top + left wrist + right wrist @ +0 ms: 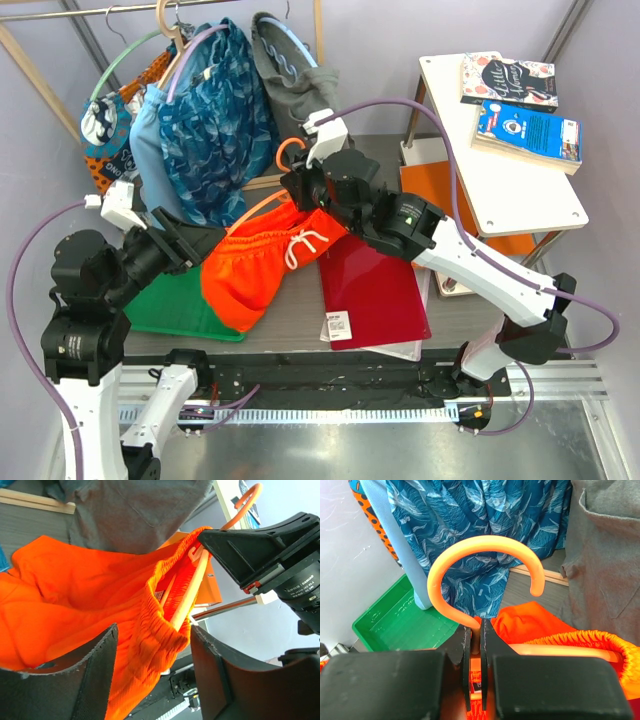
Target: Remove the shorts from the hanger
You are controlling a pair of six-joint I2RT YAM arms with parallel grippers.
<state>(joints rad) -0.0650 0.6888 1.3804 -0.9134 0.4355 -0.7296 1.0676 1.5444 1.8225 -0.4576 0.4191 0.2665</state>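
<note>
Right claw (476,645): clamped on thin orange plastic hanger (485,544) — at the neck
Left claw (154,637): parted around bright orange mesh shorts (75,595)

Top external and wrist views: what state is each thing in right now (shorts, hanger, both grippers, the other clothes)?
orange shorts: waistband still around one hanger arm, rest hanging down above the table.
orange hanger: hook free, gripped just below it.
right gripper: shut on the orange hanger.
left gripper: open, straddling the waistband.
blue patterned shorts: hanging up behind.
grey shorts: hanging up behind.
</note>
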